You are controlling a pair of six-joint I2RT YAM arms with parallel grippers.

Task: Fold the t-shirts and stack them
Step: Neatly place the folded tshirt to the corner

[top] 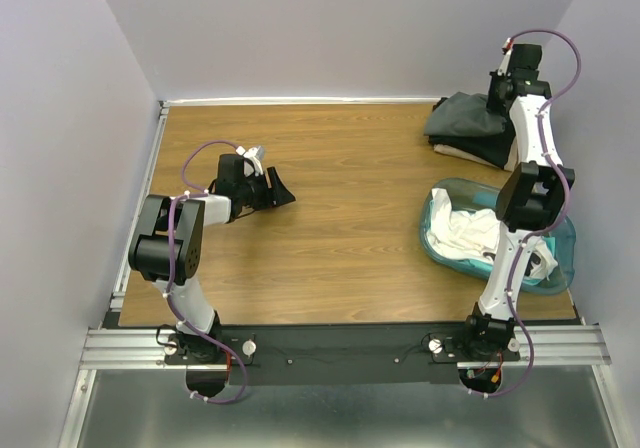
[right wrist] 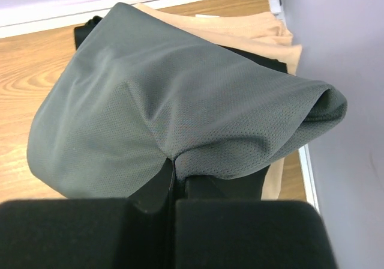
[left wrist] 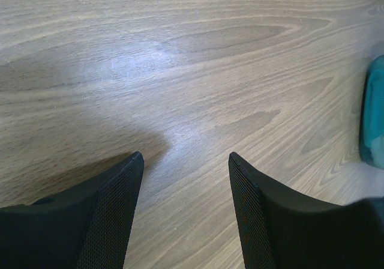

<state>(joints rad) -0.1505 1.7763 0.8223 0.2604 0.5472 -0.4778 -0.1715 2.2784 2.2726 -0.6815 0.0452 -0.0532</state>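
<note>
A dark grey t-shirt is draped on top of a pile at the back right corner. My right gripper is shut on a pinched fold of its cloth. Under it lie a black t-shirt and a tan one. White t-shirts lie crumpled in the teal tub. My left gripper hangs open low over bare wood at the left, with nothing between its fingers.
The tub's edge shows at the far right of the left wrist view. The side wall and the table's metal rail run close beside the pile. My right arm reaches over the tub.
</note>
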